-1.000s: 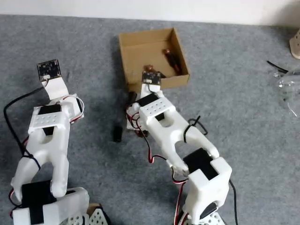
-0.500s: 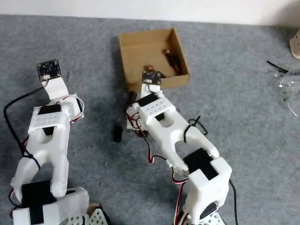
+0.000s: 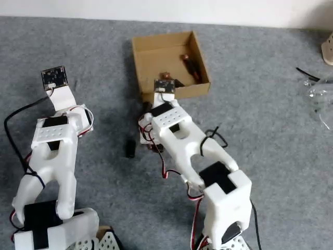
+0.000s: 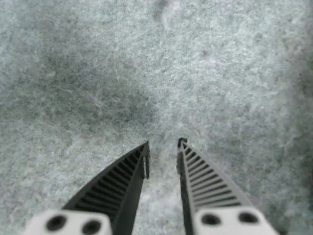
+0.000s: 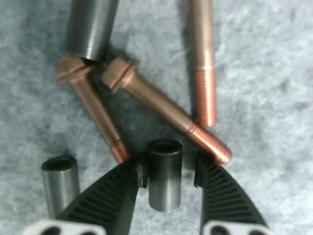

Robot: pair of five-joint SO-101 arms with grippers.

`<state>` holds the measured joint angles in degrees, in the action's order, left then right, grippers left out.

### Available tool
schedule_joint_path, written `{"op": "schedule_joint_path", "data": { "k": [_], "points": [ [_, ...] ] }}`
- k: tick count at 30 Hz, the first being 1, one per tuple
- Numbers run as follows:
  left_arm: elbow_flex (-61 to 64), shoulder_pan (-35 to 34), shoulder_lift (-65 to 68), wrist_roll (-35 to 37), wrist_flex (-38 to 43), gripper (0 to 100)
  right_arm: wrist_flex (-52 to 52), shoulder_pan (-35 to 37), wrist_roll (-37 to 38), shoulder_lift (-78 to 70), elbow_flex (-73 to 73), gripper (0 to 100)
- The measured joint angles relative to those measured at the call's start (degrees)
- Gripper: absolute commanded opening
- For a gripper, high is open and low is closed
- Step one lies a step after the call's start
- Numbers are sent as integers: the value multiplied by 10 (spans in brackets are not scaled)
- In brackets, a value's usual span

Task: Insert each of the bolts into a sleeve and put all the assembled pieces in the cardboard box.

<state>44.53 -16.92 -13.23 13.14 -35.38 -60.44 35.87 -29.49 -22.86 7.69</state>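
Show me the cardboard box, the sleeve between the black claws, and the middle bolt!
Cardboard box (image 3: 193, 89): high view, front wall.
Sleeve (image 5: 165, 186): right wrist view, side wall.
Middle bolt (image 5: 156, 103): right wrist view, smooth shank.

The right arm (image 3: 177, 130) swings a little sideways. Its wrist board (image 3: 164, 86), earlier in front of the middle of the cardboard box's (image 3: 136, 57) near wall, now sits slightly closer to that wall's left corner. The elbow (image 3: 223, 182), farther back from the box, shifts the same way and edges a touch nearer the box.
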Motion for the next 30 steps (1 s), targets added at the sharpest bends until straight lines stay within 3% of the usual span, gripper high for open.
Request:
{"op": "schedule_joint_path", "data": {
  "k": [3,7,22,30],
  "points": [
    [0,0,0,0,0,101,-22,0,3,-3,-21,139],
    [0,0,0,0,0,101,-30,-1,3,-3,-23,2],
    [0,1,0,0,0,102,-55,-2,5,11,-19,3],
    [0,113,0,5,31,105,-81,-4,31,135,11,3]
  ]
}}
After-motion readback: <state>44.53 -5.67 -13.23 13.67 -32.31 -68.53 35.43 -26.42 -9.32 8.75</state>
